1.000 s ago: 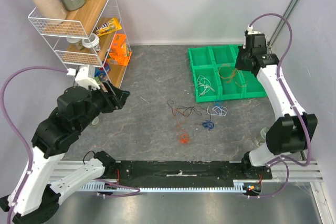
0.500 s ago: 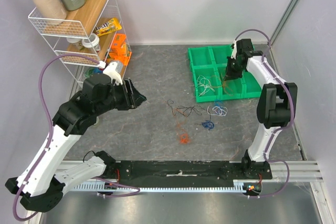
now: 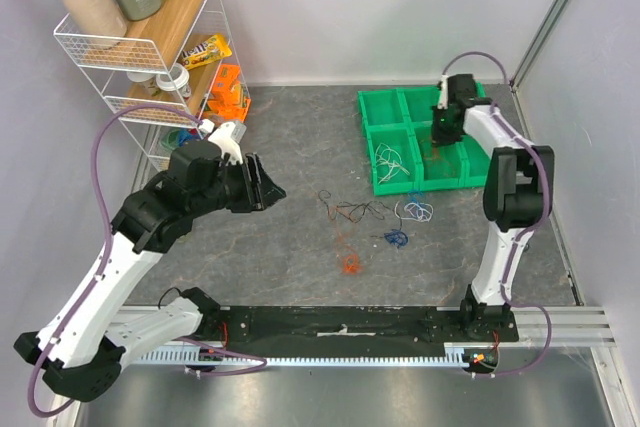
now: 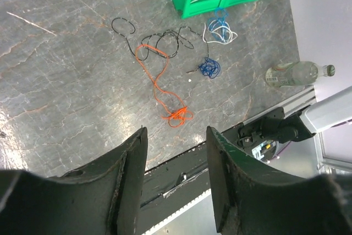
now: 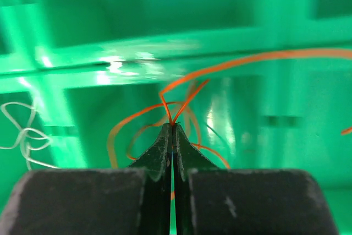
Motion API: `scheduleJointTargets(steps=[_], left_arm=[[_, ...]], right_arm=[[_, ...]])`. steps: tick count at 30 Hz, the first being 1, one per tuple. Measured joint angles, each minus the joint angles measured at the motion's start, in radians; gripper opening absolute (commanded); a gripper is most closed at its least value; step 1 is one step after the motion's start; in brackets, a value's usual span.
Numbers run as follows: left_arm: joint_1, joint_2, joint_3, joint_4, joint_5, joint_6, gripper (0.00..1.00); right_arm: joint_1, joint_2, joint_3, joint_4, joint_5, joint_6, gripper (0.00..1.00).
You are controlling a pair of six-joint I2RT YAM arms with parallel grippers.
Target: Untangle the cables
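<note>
A tangle of thin cables lies mid-table: an orange cable [image 3: 350, 264], a black one [image 3: 350, 212], a blue bunch [image 3: 397, 239] and a white-and-blue bunch [image 3: 418, 211]. The left wrist view shows them too: orange [image 4: 177, 115], black [image 4: 159, 39], blue [image 4: 209, 68], white-and-blue [image 4: 220, 31]. My left gripper [image 3: 265, 187] is open and empty, held above the table to the left of the tangle [image 4: 176, 130]. My right gripper [image 3: 440, 137] is down in a compartment of the green bin [image 3: 385, 107], shut on an orange wire [image 5: 187, 100]. White wires [image 3: 392, 162] lie in the neighbouring compartment.
A wire shelf rack [image 3: 150, 47] with bottles and packets stands at the back left. A clear bottle [image 4: 297, 72] lies near the right arm's base. The black rail [image 3: 340, 325] runs along the near edge. Walls close in on the back and right.
My right gripper has dropped from above the bin into a compartment and holds the orange wire. My left arm has swung right, toward the tangle.
</note>
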Motion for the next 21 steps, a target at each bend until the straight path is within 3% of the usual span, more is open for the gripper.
scheduleJointTargets(steps=[5,14,18,21], left_arm=[[0.000,0.050,-0.039,0.023,0.036,-0.007,0.53],[0.000,0.104,-0.101,0.069,0.097,-0.019,0.61],[0.000,0.148,-0.122,0.104,0.120,-0.019,0.59],[0.000,0.220,-0.151,0.125,0.154,-0.019,0.57]], right_arm=[[0.147,0.000,-0.008,0.048,0.127,-0.006,0.00],[0.159,-0.049,-0.063,-0.003,0.193,0.042,0.40],[0.154,-0.122,-0.029,-0.078,0.191,0.054,0.52],[0.165,-0.196,-0.011,-0.110,0.192,0.056,0.54]])
